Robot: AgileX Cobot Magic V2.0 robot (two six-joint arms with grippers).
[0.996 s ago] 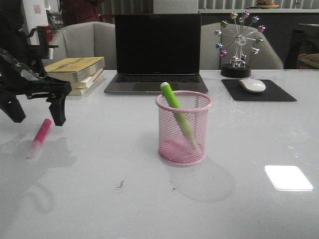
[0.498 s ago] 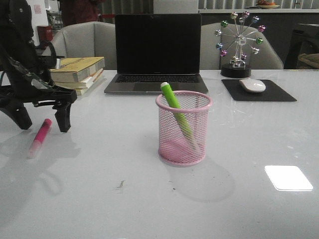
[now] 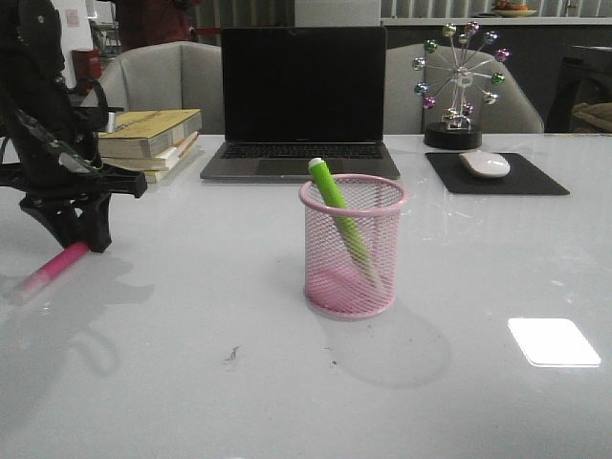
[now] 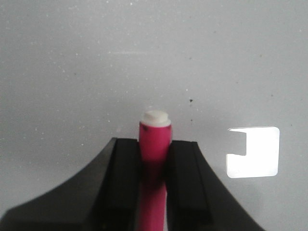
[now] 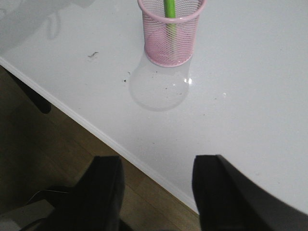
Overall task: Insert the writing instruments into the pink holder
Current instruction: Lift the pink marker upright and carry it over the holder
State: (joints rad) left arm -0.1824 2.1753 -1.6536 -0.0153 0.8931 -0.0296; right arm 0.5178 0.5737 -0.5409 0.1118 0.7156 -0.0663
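Observation:
The pink holder [image 3: 351, 245] stands mid-table with the lime green marker [image 3: 337, 212] leaning inside it; both also show in the right wrist view, holder [image 5: 171, 33] and green marker [image 5: 170, 9]. At the far left my left gripper [image 3: 76, 239] is down at the table, shut on the pink marker [image 3: 46, 273], whose translucent cap end points toward the table's front-left. The left wrist view has the pink marker [image 4: 155, 149] clamped between both black fingers [image 4: 126, 178], white end sticking out. My right gripper [image 5: 156, 192] hangs open over the table's near edge, nothing in it.
A laptop [image 3: 302, 103] stands behind the holder. Stacked books [image 3: 151, 139] lie at the back left close to my left arm. A mouse [image 3: 484, 163] on a black pad [image 3: 535, 180] and a ball ornament [image 3: 459, 81] are at the back right. Floor shows below the table edge [image 5: 110, 139].
My left gripper came down over the pink marker and shut on it. The marker has shifted left and swung flatter on the table. The holder and green marker have not moved.

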